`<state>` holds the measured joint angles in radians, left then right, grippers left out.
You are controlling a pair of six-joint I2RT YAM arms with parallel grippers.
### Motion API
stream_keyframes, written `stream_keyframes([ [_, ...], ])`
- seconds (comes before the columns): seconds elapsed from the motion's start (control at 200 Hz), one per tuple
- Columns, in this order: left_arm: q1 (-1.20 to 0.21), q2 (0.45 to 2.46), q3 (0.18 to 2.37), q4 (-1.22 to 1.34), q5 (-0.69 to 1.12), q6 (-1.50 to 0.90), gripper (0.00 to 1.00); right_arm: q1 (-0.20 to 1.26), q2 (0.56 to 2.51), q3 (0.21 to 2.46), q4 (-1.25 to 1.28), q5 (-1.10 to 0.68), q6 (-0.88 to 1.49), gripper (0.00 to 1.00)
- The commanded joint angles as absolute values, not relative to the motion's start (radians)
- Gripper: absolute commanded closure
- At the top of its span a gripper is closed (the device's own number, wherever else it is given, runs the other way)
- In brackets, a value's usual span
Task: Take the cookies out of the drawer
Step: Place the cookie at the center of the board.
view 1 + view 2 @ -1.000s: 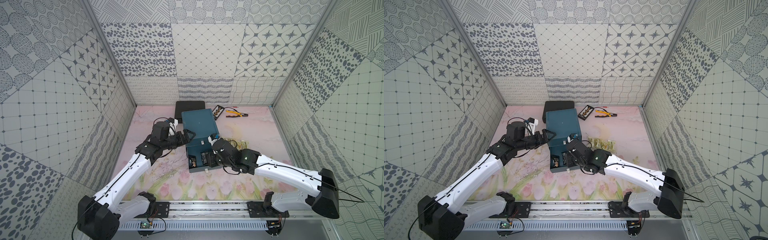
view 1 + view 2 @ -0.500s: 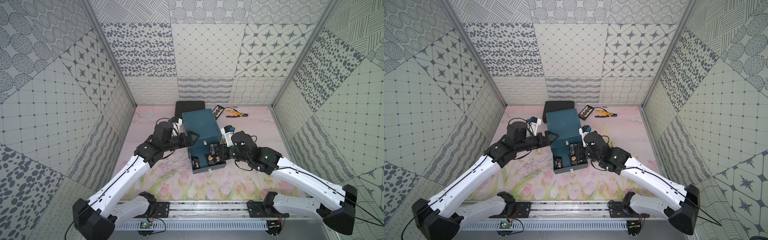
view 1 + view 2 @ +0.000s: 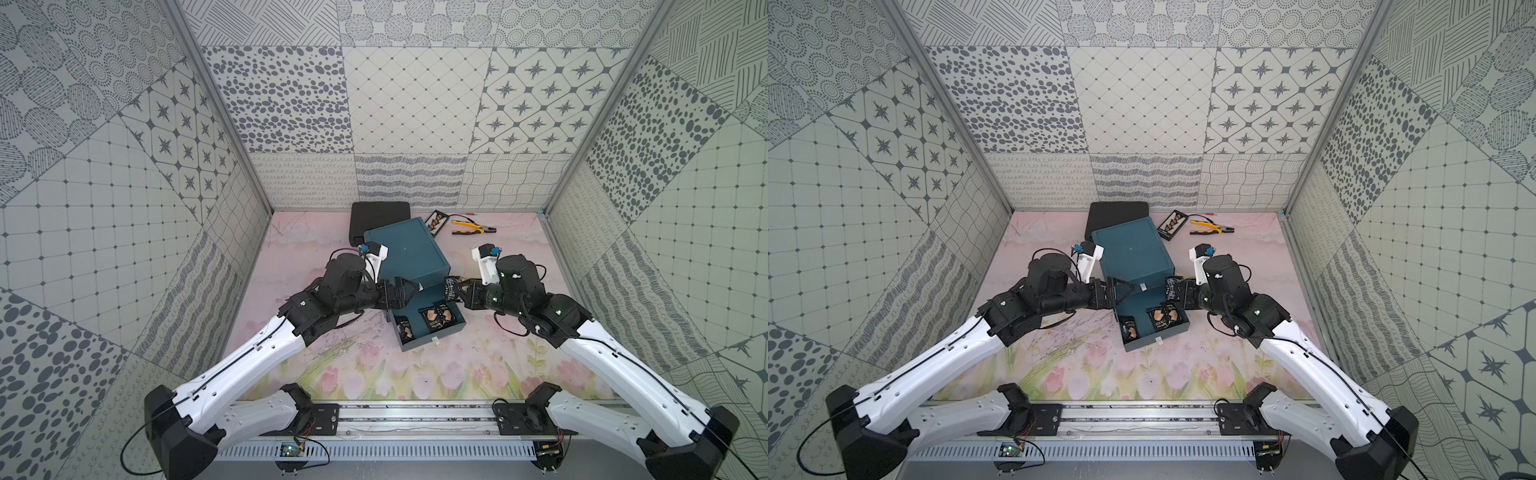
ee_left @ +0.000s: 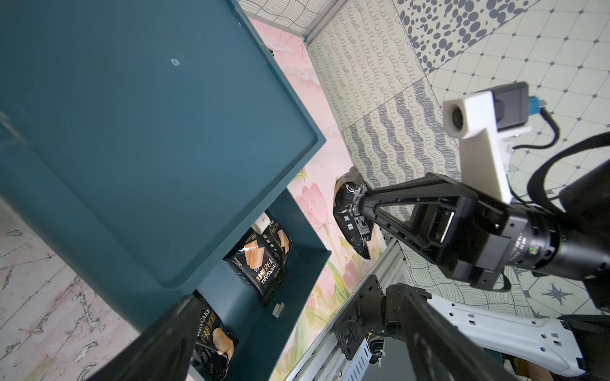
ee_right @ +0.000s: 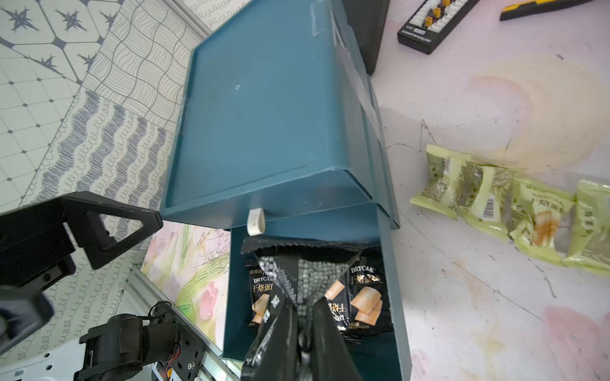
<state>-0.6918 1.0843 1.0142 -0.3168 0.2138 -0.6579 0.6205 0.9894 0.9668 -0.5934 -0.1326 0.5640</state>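
1. The right gripper is clamped tight on one black cookie packet, raised over the right edge of the open drawer.
2. The left gripper stands open and empty at the front of the cabinet.
3. Three black cookies lie in the drawer.
4. Green cookies lie on the table, right of the cabinet.
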Motion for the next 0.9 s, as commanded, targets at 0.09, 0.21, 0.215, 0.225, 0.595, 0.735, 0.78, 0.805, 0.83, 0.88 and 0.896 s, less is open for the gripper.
stream_keyframes([
  [0.09, -0.711, 1.104, 0.995, -0.296, 0.040, -0.687, 0.01, 0.597, 0.936, 0.950, -0.575, -0.166, 0.531, 0.96],
  [0.21, -0.711, 1.117, 1.017, -0.285, 0.061, -0.686, 0.01, 0.557, 0.900, 0.912, -0.579, -0.141, 0.538, 0.96],
  [0.215, -0.712, 1.118, 1.019, -0.284, 0.063, -0.686, 0.01, 0.554, 0.900, 0.911, -0.580, -0.142, 0.537, 0.96],
  [0.225, -0.713, 1.121, 1.022, -0.284, 0.066, -0.685, 0.01, 0.549, 0.899, 0.907, -0.581, -0.144, 0.537, 0.96],
  [0.595, -0.712, 1.198, 1.044, -0.307, -0.013, -0.715, 0.01, 0.341, 0.966, 0.828, -0.576, -0.225, 0.436, 0.97],
  [0.735, -0.701, 1.164, 1.026, -0.334, -0.077, -0.711, 0.01, 0.340, 1.040, 0.799, -0.538, -0.211, 0.412, 0.97],
  [0.78, -0.693, 1.154, 1.023, -0.348, -0.092, -0.708, 0.01, 0.341, 1.060, 0.780, -0.513, -0.203, 0.419, 0.97],
  [0.805, -0.688, 1.148, 1.022, -0.358, -0.098, -0.708, 0.01, 0.341, 1.071, 0.768, -0.494, -0.202, 0.425, 0.97],
  [0.83, -0.680, 1.143, 1.022, -0.367, -0.101, -0.705, 0.01, 0.342, 1.079, 0.757, -0.474, -0.205, 0.432, 0.97],
  [0.88, -0.665, 1.134, 1.021, -0.383, -0.103, -0.699, 0.01, 0.343, 1.097, 0.732, -0.428, -0.213, 0.448, 0.97],
  [0.896, -0.661, 1.131, 1.020, -0.389, -0.104, -0.699, 0.01, 0.344, 1.104, 0.725, -0.417, -0.213, 0.453, 0.97],
])
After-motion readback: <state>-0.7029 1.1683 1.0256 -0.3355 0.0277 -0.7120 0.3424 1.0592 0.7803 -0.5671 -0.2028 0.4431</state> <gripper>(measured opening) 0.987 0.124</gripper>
